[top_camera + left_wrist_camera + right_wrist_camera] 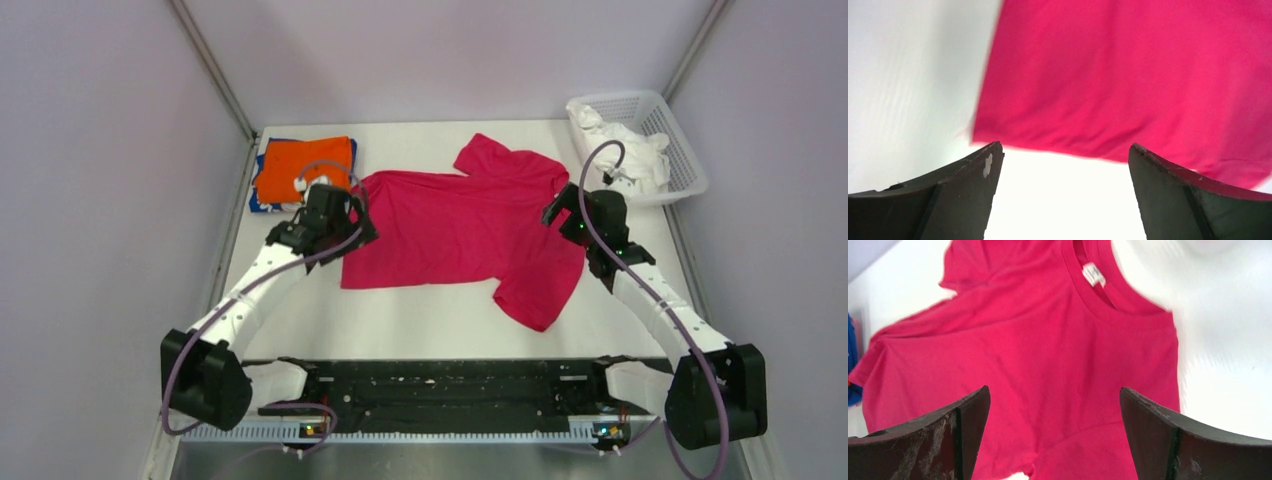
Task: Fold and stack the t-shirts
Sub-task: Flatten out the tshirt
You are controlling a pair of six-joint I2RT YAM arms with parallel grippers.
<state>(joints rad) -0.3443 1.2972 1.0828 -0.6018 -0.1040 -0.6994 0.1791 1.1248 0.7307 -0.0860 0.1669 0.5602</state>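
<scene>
Two grippers, both spread wide and empty: the left gripper (352,224) hovers at the hem of the one magenta-red t-shirt (450,230), the right gripper (562,208) at its collar end. That shirt lies flat mid-table, long axis left to right, neck pointing right. Far left, one folded orange t-shirt (300,165) sits on one blue t-shirt (259,201); far right, one white mesh basket (690,172) holds white cloth (630,140).
</scene>
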